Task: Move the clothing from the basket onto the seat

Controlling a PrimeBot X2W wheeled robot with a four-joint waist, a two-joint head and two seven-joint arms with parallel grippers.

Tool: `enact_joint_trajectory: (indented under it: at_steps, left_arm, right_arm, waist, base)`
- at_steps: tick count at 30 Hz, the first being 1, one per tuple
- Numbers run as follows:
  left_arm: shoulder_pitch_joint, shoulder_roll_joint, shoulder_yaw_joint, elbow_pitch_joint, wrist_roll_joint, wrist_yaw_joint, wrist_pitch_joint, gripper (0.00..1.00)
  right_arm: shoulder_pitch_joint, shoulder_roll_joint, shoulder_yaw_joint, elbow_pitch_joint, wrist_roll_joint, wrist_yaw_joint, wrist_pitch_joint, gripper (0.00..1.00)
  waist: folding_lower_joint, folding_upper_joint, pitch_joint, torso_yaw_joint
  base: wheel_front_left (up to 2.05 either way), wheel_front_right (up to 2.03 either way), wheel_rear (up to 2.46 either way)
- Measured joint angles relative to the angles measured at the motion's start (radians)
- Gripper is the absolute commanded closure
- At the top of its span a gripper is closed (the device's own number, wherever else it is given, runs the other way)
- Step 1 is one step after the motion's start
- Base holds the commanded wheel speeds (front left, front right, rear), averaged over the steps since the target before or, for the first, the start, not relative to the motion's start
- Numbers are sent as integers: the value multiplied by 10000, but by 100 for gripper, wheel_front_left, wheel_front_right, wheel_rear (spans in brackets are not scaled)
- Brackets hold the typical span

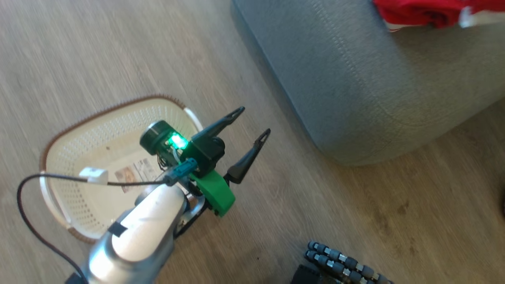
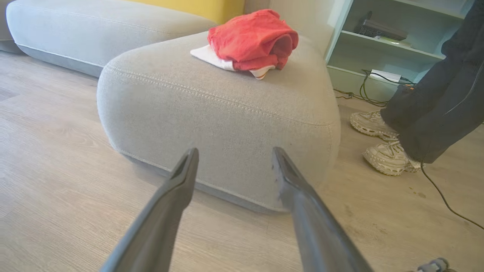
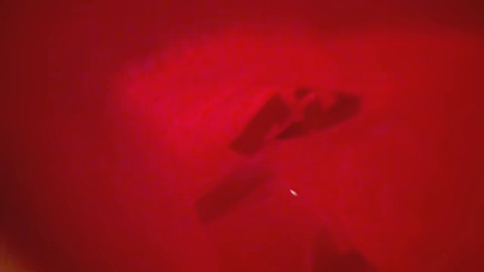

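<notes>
The cream basket (image 1: 71, 157) stands on the floor at the left, holding no clothing, with a sticker on its inside bottom. My left gripper (image 1: 252, 123) hangs open beside the basket's right handle with nothing between its fingers, and in its own wrist view the left gripper (image 2: 235, 153) points at the side of the seat (image 2: 227, 109). Red and white clothing (image 2: 253, 39) lies bunched on top of the grey seat (image 1: 375, 90), and shows as clothing (image 1: 418, 12) at the head view's top edge. Red fabric (image 3: 211, 113) covers the right wrist camera and hides that gripper's fingers.
A person's dark trouser legs and pale shoes (image 2: 385, 156) stand right of the seat, with cables (image 2: 363, 94) on the floor and a shelf unit (image 2: 385, 41) behind. A second grey cushion (image 2: 94, 34) lies farther back. Wood floor (image 1: 296, 205) stretches between basket and seat.
</notes>
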Motion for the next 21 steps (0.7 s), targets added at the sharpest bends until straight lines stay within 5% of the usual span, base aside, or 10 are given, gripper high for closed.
enact_joint_trajectory:
  at_steps: [6, 19, 21]
  left_arm:
    - [-443, 311, -322, 42, -13, 0, 98, 0]
    - [-635, 736, -314, -109, -199, 128, 190, 0]
    - [-634, 748, -222, -121, -267, 215, 190, 0]
  right_arm:
    - [-1383, -330, -765, 1827, -485, 0, 13, 100]
    - [-2869, -234, -4671, 4872, -1266, 0, 1519, 100]
    - [-2731, -54, -5246, 5110, -1379, 0, 1488, 72]
  waist:
    - [1, 0, 833, 378]
    - [-2, 0, 2123, 1581]
    - [-1, 0, 2202, 1721]
  base:
    - [0, 0, 0]
    - [0, 0, 0]
    - [0, 0, 0]
